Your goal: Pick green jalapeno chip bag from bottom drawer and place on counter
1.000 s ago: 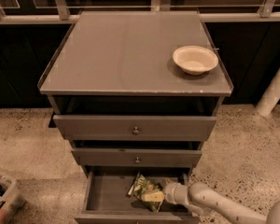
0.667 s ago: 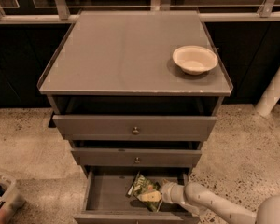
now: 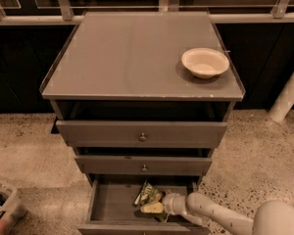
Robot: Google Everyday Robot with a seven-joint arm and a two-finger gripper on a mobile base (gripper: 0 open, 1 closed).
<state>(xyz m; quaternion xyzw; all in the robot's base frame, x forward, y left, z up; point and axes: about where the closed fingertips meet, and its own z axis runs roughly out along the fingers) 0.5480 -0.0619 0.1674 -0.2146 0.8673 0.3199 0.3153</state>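
Grasp step. Small crinkly green jalapeno chip bag lies in the open grey bottom drawer, right of centre. Robot gripper inside the drawer, at the bag; closure: cannot tell. Next: firm hold, lift clear of drawer, up to flat grey counter above it

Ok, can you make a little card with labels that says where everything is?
hand: down inside the bottom drawer, right at the chip bag
chip bag: green, lying in the drawer, toward its right side
bottom drawer: pulled open
counter: holds a white bowl on its right side
bag on counter yet: no
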